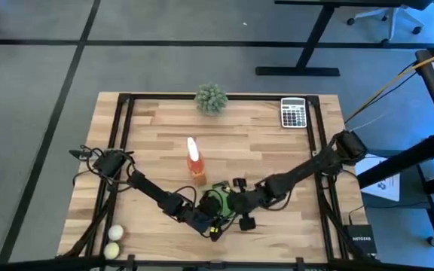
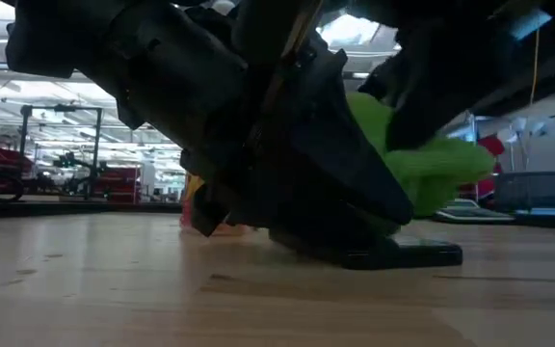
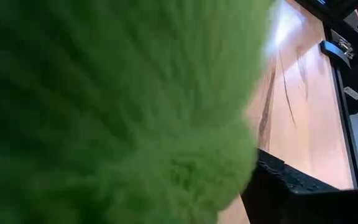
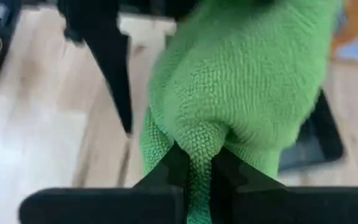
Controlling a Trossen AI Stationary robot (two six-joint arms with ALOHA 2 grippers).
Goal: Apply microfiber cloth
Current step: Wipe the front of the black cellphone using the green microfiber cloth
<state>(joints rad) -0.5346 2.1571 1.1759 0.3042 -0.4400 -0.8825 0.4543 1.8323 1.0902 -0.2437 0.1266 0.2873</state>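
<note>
- Microfiber cloth: bunched just below the worktop's centre — between both claws.
- Right claw: pinched narrow on a cloth fold.
- Left claw: at the cloth's 7 o'clock — finger state cannot be told.

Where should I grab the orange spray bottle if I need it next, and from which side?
Judging from the high view, take the orange spray bottle around its slim upper body, coming from the table's far side. It seems to stand upright, and both grippers crowd the near side: the right gripper pinches the microfiber cloth, and the left gripper sits against it.
</note>
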